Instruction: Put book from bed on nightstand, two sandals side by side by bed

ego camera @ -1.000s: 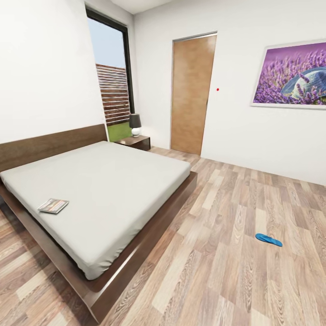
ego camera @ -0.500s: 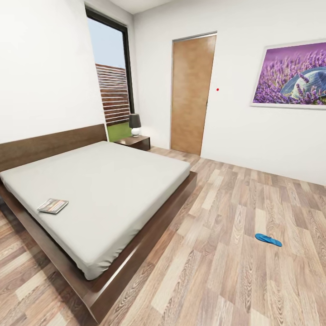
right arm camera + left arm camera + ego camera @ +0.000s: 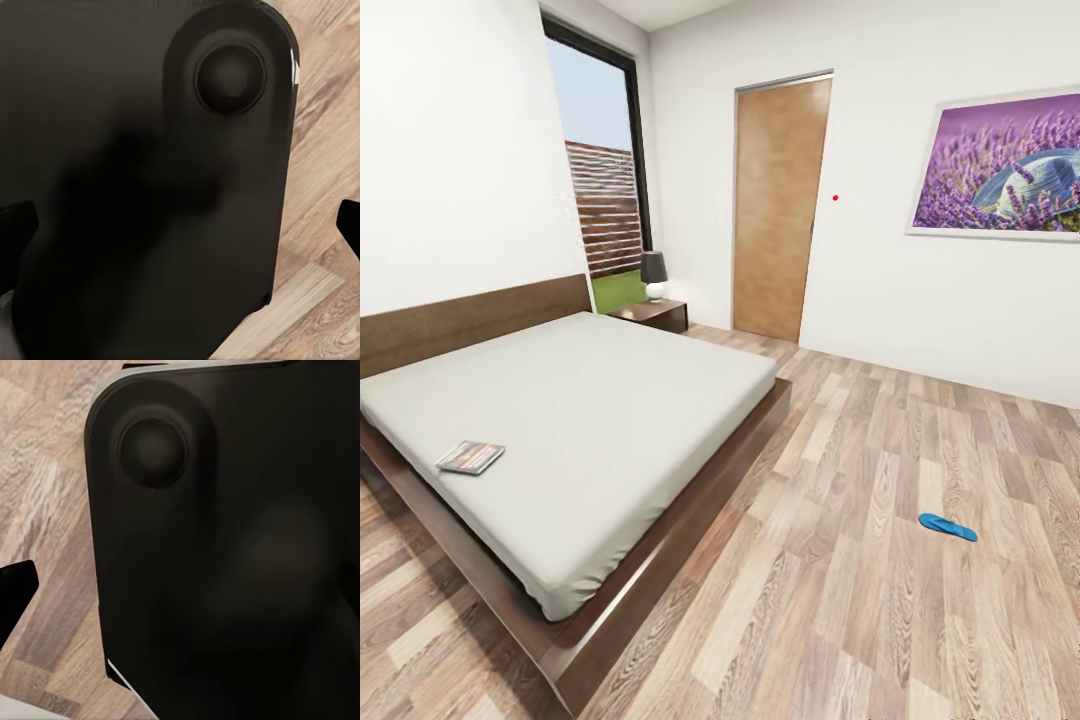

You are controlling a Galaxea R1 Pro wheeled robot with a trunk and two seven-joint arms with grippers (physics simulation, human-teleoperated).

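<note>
Here the book [image 3: 471, 457] lies flat on the bed [image 3: 590, 420] near its left edge, thin and light, probably floppy, so best pinched at one overhanging edge, while one blue sandal [image 3: 948, 526] waits on the floor; hands' opening I cannot tell.

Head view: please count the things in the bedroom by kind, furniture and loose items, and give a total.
Bed: 1
Nightstand: 1
Lamp: 1
Book: 1
Blue sandal: 1
Framed picture: 1
Door: 1
Window: 1
Total: 8
</note>
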